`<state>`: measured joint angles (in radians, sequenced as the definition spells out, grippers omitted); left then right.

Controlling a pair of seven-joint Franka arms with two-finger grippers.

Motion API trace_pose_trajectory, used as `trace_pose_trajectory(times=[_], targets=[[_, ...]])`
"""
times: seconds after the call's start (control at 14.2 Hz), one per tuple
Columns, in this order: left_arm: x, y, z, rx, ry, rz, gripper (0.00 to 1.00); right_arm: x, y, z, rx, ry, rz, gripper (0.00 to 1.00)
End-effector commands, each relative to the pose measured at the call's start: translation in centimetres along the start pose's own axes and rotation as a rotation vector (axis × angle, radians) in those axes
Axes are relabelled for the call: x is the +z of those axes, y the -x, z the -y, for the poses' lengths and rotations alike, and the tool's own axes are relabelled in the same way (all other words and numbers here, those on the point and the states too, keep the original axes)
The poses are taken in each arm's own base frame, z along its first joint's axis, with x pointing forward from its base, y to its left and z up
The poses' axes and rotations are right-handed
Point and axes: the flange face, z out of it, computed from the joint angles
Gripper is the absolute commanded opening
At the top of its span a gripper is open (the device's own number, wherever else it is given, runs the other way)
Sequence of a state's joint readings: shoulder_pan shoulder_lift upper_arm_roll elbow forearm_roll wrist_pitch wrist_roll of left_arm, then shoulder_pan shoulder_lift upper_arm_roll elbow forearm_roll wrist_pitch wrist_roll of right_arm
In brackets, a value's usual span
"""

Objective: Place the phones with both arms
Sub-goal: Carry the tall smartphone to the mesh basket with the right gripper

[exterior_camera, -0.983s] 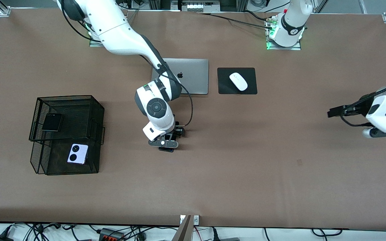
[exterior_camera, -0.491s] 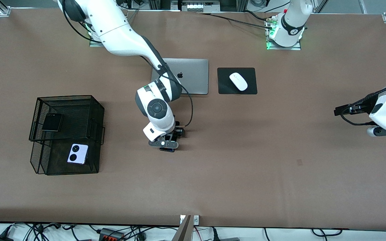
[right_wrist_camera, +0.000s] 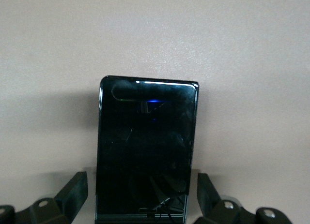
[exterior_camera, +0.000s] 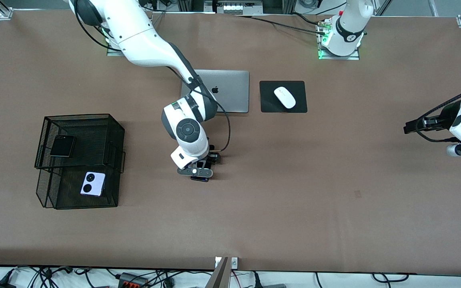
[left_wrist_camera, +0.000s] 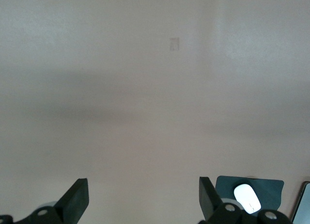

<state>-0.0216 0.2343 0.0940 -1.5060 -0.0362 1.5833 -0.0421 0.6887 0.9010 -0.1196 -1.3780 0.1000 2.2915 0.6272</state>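
The slim black phone lies flat on the tabletop mid-table, straddled by the wide-open right hand — positioned for a grasp, nothing gripped. The left hand, open and empty, is kept at its end, waiting.

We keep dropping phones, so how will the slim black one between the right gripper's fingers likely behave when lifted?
The slim black phone looks rigid, and probably slippery given its glossy reflective face. Lying flat, it shouldn't roll or tip.
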Motion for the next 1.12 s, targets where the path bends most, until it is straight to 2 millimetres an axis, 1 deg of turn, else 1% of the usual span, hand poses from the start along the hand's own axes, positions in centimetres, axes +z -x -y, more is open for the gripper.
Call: trace_pose_trajectory(times=[0.0, 0.07, 0.28, 0.35, 0.49, 0.63, 0.7, 0.77, 0.84, 0.98, 1.05], targets=[[-1.1, 0.3, 0.2, 0.026, -0.025, -0.013, 1.00, 0.2, -0.3, 0.2, 0.001, 0.008, 0.001, 0.78], [-1.0, 0.3, 0.0, 0.029, -0.024, -0.012, 1.00, 0.1, -0.3, 0.2, 0.002, 0.007, 0.000, 0.63], [-1.1, 0.3, 0.0, 0.035, -0.032, -0.015, 1.00, -0.4, -0.9, -0.5, 0.010, 0.006, 0.005, 0.30], [-1.3, 0.3, 0.1, 0.043, -0.051, -0.022, 1.00, -1.0, -1.1, -0.3, 0.010, 0.011, 0.010, 0.27], [-1.4, 0.0, 0.1, 0.041, -0.063, -0.042, 1.00, -4.0, -2.1, -0.2, 0.013, 0.025, 0.022, 0.25], [-1.5, 0.2, 0.1, 0.044, -0.061, -0.042, 1.00, -8.8, -4.4, -2.2, 0.037, 0.047, 0.030, 0.25], [-1.6, 0.2, -0.1, 0.047, -0.063, -0.045, 1.00, -10.6, -5.3, -3.7, 0.032, 0.058, 0.043, 0.24], [-1.6, 0.3, -0.4, 0.053, -0.061, -0.043, 1.00, -12.0, -6.1, -5.1, 0.018, 0.072, 0.045, 0.24], [-1.6, 0.3, -0.5, 0.057, -0.058, -0.042, 1.00, -14.8, -7.1, -7.3, -0.009, 0.076, 0.027, 0.24], [-1.6, 0.3, -0.8, 0.063, -0.048, -0.043, 1.00, -17.8, -8.2, -12.8, -0.073, 0.100, 0.067, 0.24], [-1.8, 0.4, -1.4, 0.071, -0.047, -0.046, 1.00, -19.2, -8.6, -15.7, -0.102, 0.102, 0.105, 0.24]])
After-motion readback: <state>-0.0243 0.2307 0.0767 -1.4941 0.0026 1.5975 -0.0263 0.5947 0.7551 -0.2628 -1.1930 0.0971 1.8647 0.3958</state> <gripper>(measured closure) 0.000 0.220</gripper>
